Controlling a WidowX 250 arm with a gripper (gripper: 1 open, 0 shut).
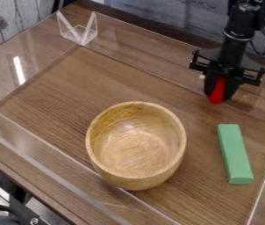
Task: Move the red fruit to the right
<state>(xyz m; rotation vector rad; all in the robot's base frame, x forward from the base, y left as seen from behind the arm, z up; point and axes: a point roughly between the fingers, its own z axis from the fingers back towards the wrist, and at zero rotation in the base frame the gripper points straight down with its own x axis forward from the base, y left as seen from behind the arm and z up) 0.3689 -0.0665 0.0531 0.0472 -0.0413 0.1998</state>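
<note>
The tool (224,86) hangs from a black arm (243,26) at the upper right, pointing straight down, its black crossbar spread to either side. Its fingers are pinching the fruit (219,89), a small glossy red piece that shows just beneath the crossbar. The fruit's lower end sits close above, or on, the surface (65,97); which of the two cannot be told from this angle.

Below the fruit, towards the front right, lies a flat green block (233,153), lengthwise and slightly slanted, well apart from the tool. To the left of the block stands a round wooden bowl (136,144), upright and much larger than the fruit, near the middle front of the surface.

The surface is dark wood grain. Clear plastic walls (17,70) enclose it on the left, back and front, catching pale glare. At the far left corner a small clear bracket (77,29) stands on the wall's edge. Beyond the back wall runs a darker strip.
</note>
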